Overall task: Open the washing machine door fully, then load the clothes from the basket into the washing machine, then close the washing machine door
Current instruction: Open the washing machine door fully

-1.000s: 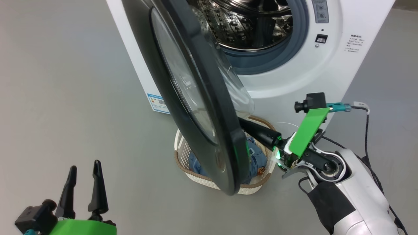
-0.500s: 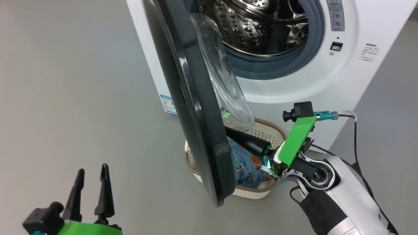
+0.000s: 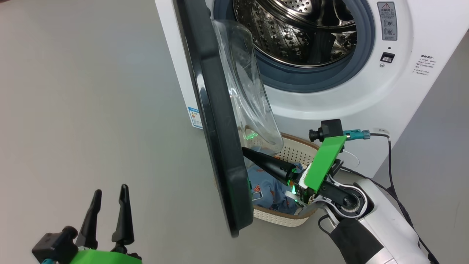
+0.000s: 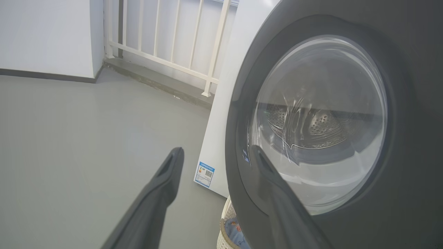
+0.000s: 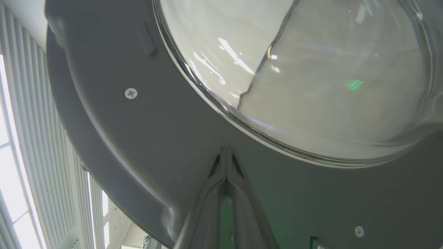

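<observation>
- The left gripper (image 3: 110, 190) hangs low over the grey floor (image 3: 73, 110) on the outer side of the door. Its fingers are spread and hold nothing. It is best kept out of the door's likely swing path.
- The right gripper (image 5: 226, 152) has its fingers pressed together with nothing between them. The tips are set against the dark inner ring of the washing machine door (image 3: 216, 121), just below the domed glass.
- The door stands roughly half open, edge-on in the head view, so the opening looks unfinished. Push on the ring rather than the glass. Follow the hinge arc so the tips do not skid off the smooth plastic.
- The basket (image 3: 293, 141) sits on the floor at the machine's foot, under the door's lower edge and the right arm. The clothes (image 3: 271, 190) lie inside it. Carry the wrist high enough not to nudge the rim.
- Behind, the washing machine (image 3: 329, 106) shows its steel drum (image 3: 293, 33), with no cloth in the part seen.
</observation>
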Robot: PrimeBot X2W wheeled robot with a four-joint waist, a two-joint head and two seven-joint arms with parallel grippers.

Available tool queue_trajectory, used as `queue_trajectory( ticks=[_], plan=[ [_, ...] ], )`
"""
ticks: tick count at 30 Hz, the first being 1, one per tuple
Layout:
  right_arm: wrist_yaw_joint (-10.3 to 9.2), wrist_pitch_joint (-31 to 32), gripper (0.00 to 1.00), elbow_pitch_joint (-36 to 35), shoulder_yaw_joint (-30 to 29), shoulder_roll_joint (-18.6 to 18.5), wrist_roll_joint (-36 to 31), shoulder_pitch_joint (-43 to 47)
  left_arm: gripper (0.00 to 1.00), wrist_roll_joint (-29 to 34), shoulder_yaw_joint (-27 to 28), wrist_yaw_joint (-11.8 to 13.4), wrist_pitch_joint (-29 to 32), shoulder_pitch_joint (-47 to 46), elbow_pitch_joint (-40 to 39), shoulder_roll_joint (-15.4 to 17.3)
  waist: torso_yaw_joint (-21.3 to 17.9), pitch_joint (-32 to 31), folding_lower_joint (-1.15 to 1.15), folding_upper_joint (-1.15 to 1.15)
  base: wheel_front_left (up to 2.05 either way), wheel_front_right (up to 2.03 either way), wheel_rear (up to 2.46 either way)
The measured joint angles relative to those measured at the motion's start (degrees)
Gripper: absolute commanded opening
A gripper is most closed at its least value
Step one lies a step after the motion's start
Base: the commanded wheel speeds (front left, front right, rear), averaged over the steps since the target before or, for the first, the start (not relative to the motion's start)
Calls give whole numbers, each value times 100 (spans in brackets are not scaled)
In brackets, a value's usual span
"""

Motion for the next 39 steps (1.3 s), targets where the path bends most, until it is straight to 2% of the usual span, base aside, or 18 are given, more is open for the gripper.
queue_trajectory(
  ticks=[10,17,23,27,28,31,32,33,34,39],
  plan=[
    [0,-209,0,24,336,-2,215,16,100,0,-35,0,0,23,1,1,18,-97,0,0,0,0,0],
    [0,-255,0,13,348,20,238,22,100,8,30,0,0,140,-2,3,-95,-173,0,0,0,0,0],
    [0,-255,0,-127,296,68,100,154,100,24,114,0,0,177,-4,10,-271,-248,0,0,0,0,0],
    [0,-415,1,-396,259,-48,-147,261,100,89,151,0,0,229,-5,19,-402,-291,0,0,0,0,0],
    [0,-497,9,-486,224,-92,-215,299,100,124,155,0,0,229,-5,19,-431,-303,0,0,0,0,0],
    [0,-786,44,-710,169,-274,-433,409,100,177,225,0,0,230,-7,20,-522,-335,0,0,0,0,0],
    [0,-883,60,-797,166,-338,-495,450,100,198,252,0,0,231,-7,21,-556,-345,0,0,0,0,0],
    [0,-970,87,-864,169,-419,-575,486,100,205,265,0,0,232,-7,22,-592,-352,0,0,0,0,0],
    [0,-1062,100,-943,171,-483,-628,513,100,207,278,0,0,236,-7,22,-630,-357,0,0,0,0,0],
    [0,-1791,100,-1304,207,-872,-1000,615,100,214,315,0,0,250,-13,22,-807,-368,0,0,0,0,0]
  ],
)
